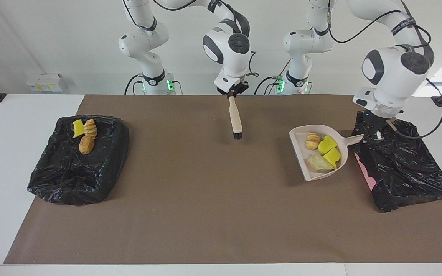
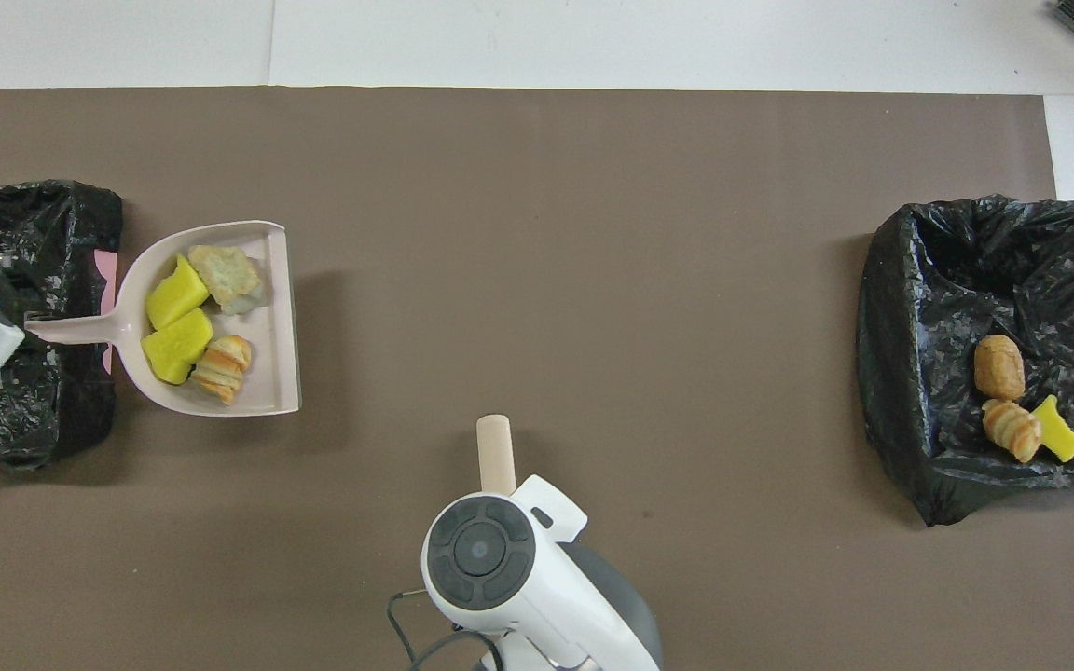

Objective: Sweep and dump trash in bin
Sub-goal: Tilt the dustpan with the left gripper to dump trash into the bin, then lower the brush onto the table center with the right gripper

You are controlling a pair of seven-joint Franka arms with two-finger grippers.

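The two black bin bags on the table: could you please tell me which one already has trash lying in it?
The bin bag at the right arm's end: a yellow sponge piece and two bread-like lumps lie in it.
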